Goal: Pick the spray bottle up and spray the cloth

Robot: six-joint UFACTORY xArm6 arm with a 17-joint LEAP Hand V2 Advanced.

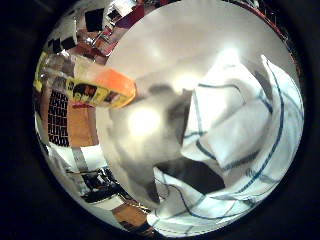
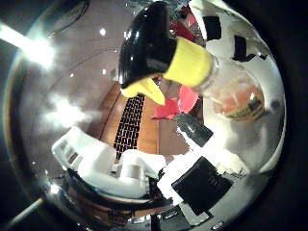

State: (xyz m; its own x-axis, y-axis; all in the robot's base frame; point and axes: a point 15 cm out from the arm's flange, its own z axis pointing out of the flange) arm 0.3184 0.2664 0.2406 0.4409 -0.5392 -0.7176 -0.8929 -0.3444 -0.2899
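Note:
The spray bottle [image 2: 192, 62] stands upright a little way off from my palm, with a black spray head, a yellow collar and a yellow trigger [image 2: 144, 90]. Its clear body with a yellow label and orange liquid [image 1: 102, 86] stands on the table near its edge. The white parts of my right hand [image 2: 103, 166] are clear of the bottle, so the hand is open. A white cloth with blue stripes [image 1: 235, 145] lies crumpled on the pale round table [image 1: 165, 45], below my palm and beside the bottle's lower end. The hand's shadow falls on the table by the cloth.
Past the table's edge there is a brown wooden floor with a black grid mat [image 1: 57, 117]. A red object [image 2: 175, 106] shows on the floor behind the bottle. Dark furniture stands further off in the room.

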